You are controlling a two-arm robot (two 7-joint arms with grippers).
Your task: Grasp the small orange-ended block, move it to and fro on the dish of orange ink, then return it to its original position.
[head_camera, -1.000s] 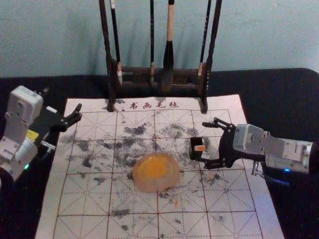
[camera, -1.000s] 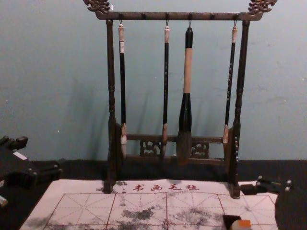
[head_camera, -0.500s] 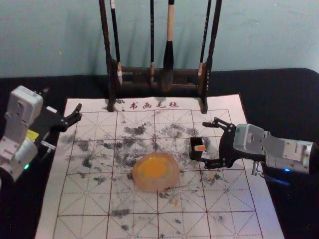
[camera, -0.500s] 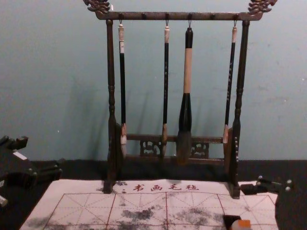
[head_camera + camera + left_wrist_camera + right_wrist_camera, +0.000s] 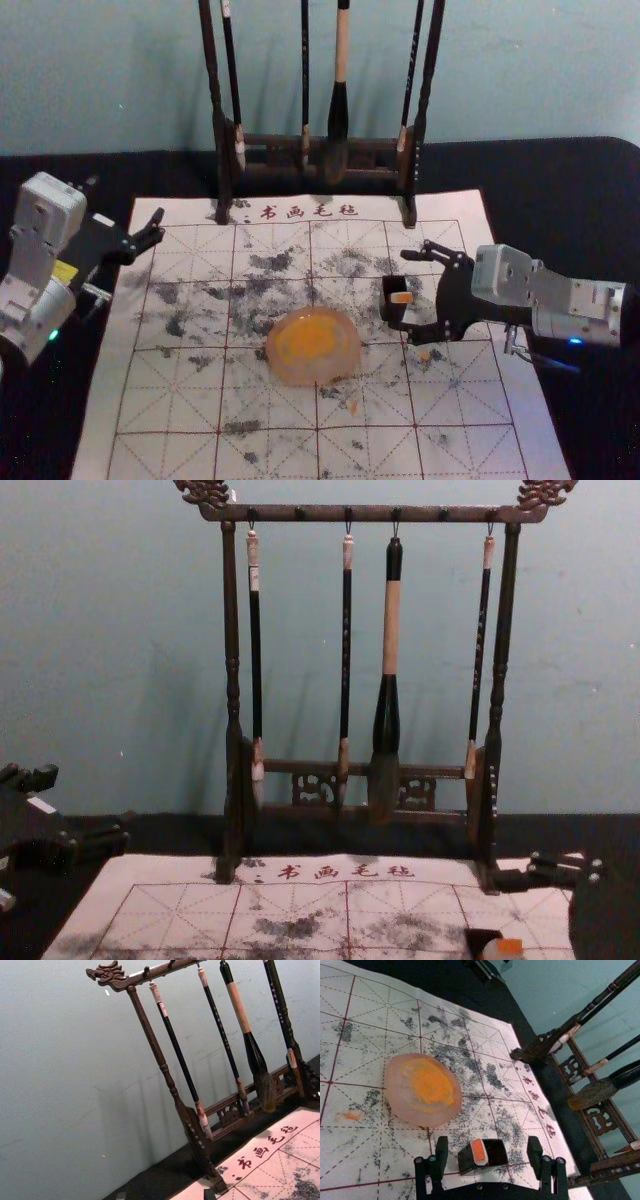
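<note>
- White calligraphy mat (image 5: 185, 410), ruled in red squares and smudged with dark ink, lies over a black cloth (image 5: 575, 180) before the robot.
- Nearest on it is the round, translucent pinkish dish (image 5: 313, 375), its middle spread with orange ink (image 5: 309, 340).
- Just beyond, toward the robot's right, the small white block with an orange end (image 5: 480, 1152) sits at a black, open-mouthed box (image 5: 496, 1152); how deep it is seated cannot be told.
- The right gripper (image 5: 488, 1145) is the nearer of the two by far. Its fingers are spread, one on the near side of box and block, the other on the far side, with nothing clamped.
- Between those fingers, the block lies somewhat closer to the near one. The orange end's long side runs across the line on which the claw would close, so the fingers should meet its broad sides. Centring on the block, perhaps lower, looks like the next need; closing off-centre could pinch or drag the box.
- Inking has yet to begin, by the look of things; once gripped, the block would travel toward the robot's left and slightly nearer to reach the dish.
- The left gripper (image 5: 165, 1194) is idle off the mat's left side, fingers apart and empty.
- Farthest back, a carved dark wooden rack (image 5: 370, 513) holds hanging brushes (image 5: 391, 630) before a pale blue-green wall (image 5: 130, 630).
</note>
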